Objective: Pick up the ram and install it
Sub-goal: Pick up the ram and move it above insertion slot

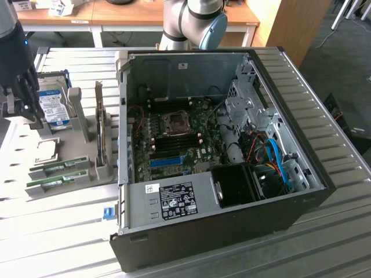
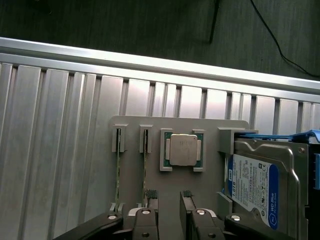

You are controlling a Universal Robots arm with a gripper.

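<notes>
Progress is at the very start: nothing of the task is done. Your ram [image 2: 145, 165] sits on edge in its groove of the grey tray [image 2: 150, 122], just beside the CPU [image 2: 182, 150], with a twin stick [image 2: 118, 167] in the next groove on the far side from the CPU. The gripper [image 2: 169, 197] hovers over the tray with its jaws apart and empty. One fingertip [image 2: 151, 194] is still well above the ram, and I judge it is not touching. The hard drive [image 2: 260, 185] stands at the tray's other end. The open case [image 1: 232, 145] lies on the worktop [image 1: 342, 231] at the exterior view's right, well apart from the gripper. Both the pick-up and the install are left for you to do.
</notes>
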